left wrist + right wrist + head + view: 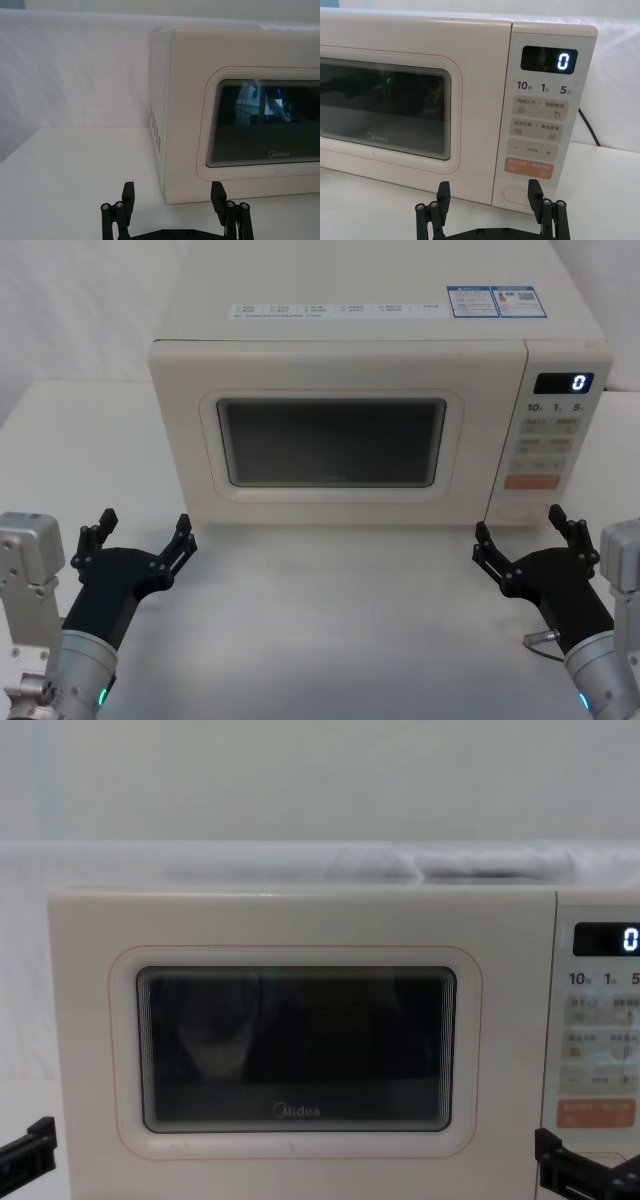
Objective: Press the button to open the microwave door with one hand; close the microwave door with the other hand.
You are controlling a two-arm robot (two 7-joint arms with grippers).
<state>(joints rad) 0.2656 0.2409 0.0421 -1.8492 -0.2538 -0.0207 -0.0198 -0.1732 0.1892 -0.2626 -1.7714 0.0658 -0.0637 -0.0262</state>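
**Button sits straight ahead of the right hand**

The door (pixel 335 445) is shut, flush with the microwave front. The button (pixel 517 194), a wide key lying lengthwise at the foot of the keypad under the orange key (pixel 530 166), lies just beyond the right hand (pixel 528 540), slightly above it. That hand is released, fingers spread, holding nothing. The left hand (pixel 140 542), also released, waits on the surface side near the door's left edge, far from the button.

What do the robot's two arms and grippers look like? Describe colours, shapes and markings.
The left gripper and right gripper are alike: black, each with two jointed fingers ending in blocky tips, on a black tapering body. Behind each sits a silver cylindrical wrist with a small light, green on the left and blue on the right, and a pale grey boxy arm segment.
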